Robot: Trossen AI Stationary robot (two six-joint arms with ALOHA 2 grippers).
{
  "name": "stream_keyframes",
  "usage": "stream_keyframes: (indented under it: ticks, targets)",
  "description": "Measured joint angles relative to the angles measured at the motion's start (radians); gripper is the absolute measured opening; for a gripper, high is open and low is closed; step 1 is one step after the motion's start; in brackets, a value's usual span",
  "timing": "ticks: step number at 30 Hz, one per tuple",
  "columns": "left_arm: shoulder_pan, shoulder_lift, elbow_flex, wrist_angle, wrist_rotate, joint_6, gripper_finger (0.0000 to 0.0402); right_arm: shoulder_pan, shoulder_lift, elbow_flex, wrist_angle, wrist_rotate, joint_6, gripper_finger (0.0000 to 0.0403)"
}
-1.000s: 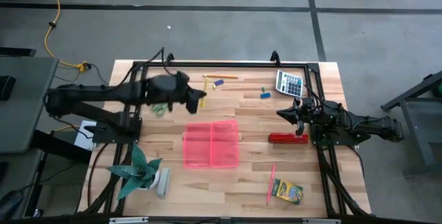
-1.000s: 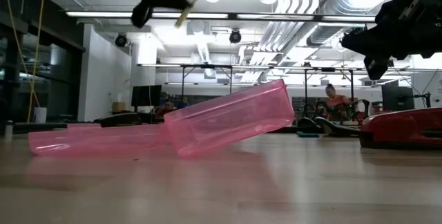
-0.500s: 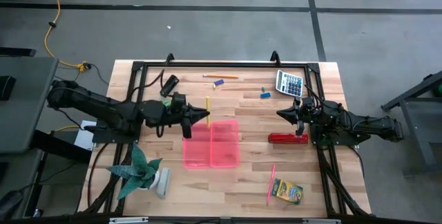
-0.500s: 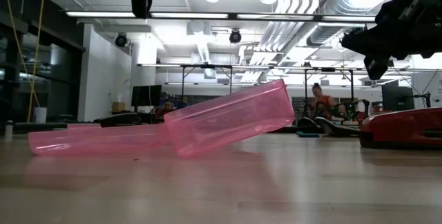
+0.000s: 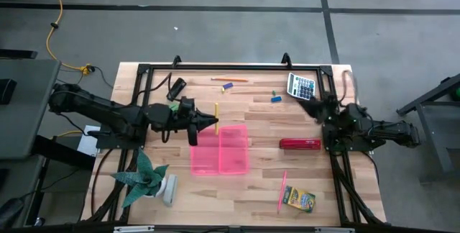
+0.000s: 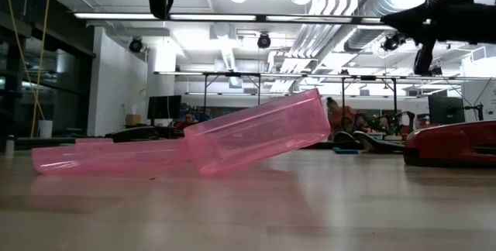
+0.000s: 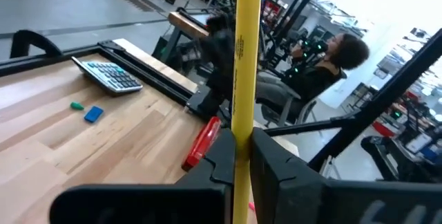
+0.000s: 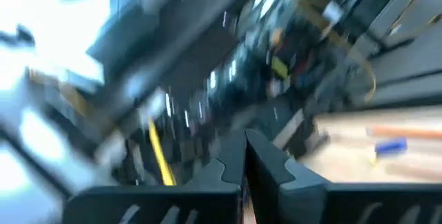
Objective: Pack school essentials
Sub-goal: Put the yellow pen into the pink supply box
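A thin yellow pencil [image 7: 245, 51] is in my left gripper [image 5: 213, 121], which is shut on it and points level toward the table's right, high above the middle of the far edge of the open pink case [image 5: 219, 149]. The case lies open in the middle of the table, one half tipped up [image 6: 260, 131]. My right gripper [image 5: 310, 106] is shut and holds nothing, raised between the calculator [image 5: 302, 87] and the red stapler [image 5: 300, 144]. An orange pencil [image 5: 230, 80], small erasers [image 5: 274, 97], a pink pen [image 5: 282, 190] and the crayon box [image 5: 298, 199] lie on the table. My left gripper pinches the yellow pencil between its two fingers [image 7: 222, 156], at a spot on the shaft [image 7: 242, 131] below its long free end. The fingers come in level from the table's left and lie across the pencil. The pencil is lifted clear above the pink case's edge.
A potted plant [image 5: 147, 177] stands at the near left. A black frame [image 5: 230, 66] runs along the table's far and side edges. Bare wood lies between the case and the stapler. People sit in the room behind the table.
My left gripper has swung from the far part of the table toward the near edge to the middle of the pink case's far edge, carrying the pencil and levelling out, then held still. My right gripper has risen, tipped upward and rolled, moving away from the stapler toward the calculator.
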Motion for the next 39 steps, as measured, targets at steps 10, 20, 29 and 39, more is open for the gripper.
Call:
stream_keyframes:
  ticks: [10,20,29,39]
  targets:
    - [0.013,-0.062,0.001,-0.015,0.051,0.069,0.0003,0.0,0.073,0.001,0.34,0.074,0.009,0.0]
    - [0.013,-0.11,0.0,-0.032,0.042,0.105,0.0003,0.028,0.504,0.254,0.338,-0.298,-0.262,0.0]
    - [0.013,-0.111,0.0,-0.032,0.046,0.111,0.0003,0.072,0.78,0.519,0.051,-0.433,-0.409,0.0]
    - [0.013,-0.084,0.002,-0.021,0.041,0.056,0.0003,0.084,0.819,0.576,0.007,-0.457,-0.453,0.0]
